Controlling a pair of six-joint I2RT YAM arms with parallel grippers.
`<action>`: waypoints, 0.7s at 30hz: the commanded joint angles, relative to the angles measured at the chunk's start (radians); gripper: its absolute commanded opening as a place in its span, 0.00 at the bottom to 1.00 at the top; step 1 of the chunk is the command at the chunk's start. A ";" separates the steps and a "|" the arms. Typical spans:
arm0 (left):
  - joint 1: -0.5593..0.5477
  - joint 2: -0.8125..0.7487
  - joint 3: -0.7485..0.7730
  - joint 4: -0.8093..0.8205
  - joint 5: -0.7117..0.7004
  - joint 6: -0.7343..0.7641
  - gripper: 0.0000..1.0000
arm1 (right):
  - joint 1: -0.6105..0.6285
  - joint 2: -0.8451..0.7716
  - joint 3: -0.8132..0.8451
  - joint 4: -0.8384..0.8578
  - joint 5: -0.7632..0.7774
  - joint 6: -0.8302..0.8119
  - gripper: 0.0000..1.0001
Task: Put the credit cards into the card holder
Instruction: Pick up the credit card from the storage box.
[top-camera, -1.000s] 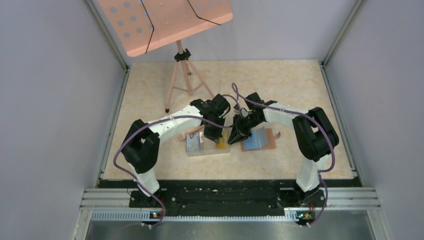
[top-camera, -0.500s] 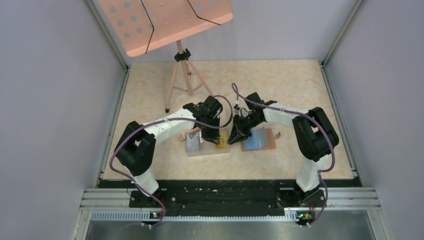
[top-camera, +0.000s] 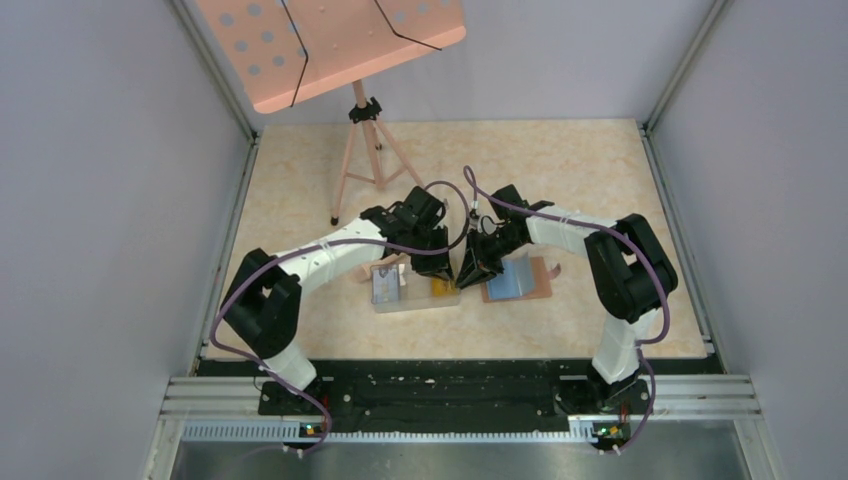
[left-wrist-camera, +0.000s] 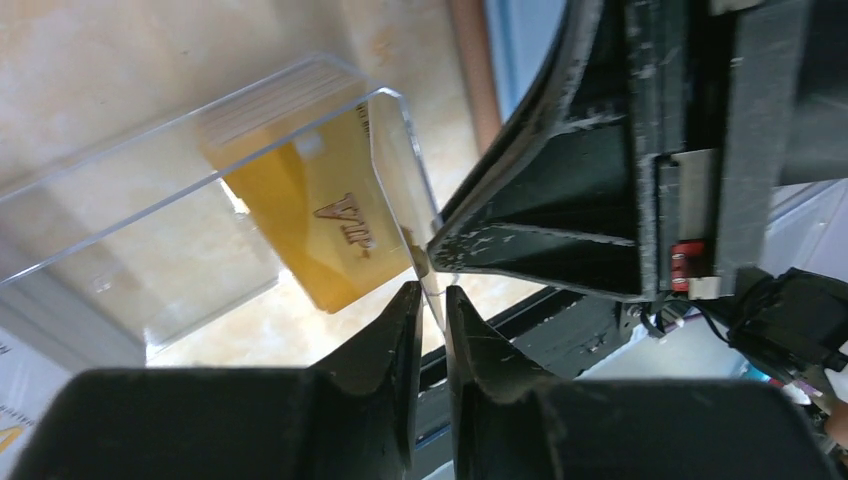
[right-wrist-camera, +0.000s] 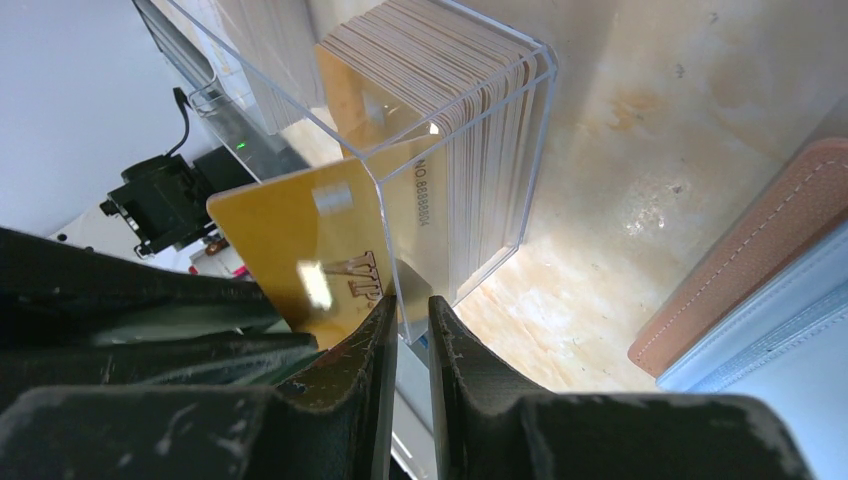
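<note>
The left gripper has its jaws slightly parted, astride the end wall of the clear acrylic card holder. The right gripper has its jaws clamped on that same wall. A yellow-orange plastic card lettered "VIP" leans tilted inside, just beyond both jaws, beside a stack of cards whose nearest one bears a number starting "NO"

"VIP" on the yellow card

We find the left gripper and right gripper crowding the right end of the card holder. A tripod blocks the far-left corner of the table; the far-right corner is open.
</note>
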 joint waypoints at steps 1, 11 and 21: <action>-0.010 -0.019 0.013 0.087 0.039 -0.024 0.22 | 0.019 0.010 0.009 0.020 -0.022 -0.004 0.18; -0.008 0.026 0.020 0.038 0.006 -0.017 0.17 | 0.018 0.005 0.007 0.021 -0.018 -0.004 0.18; -0.009 -0.095 -0.012 0.094 -0.014 -0.002 0.00 | 0.006 -0.081 0.043 0.014 0.002 -0.016 0.25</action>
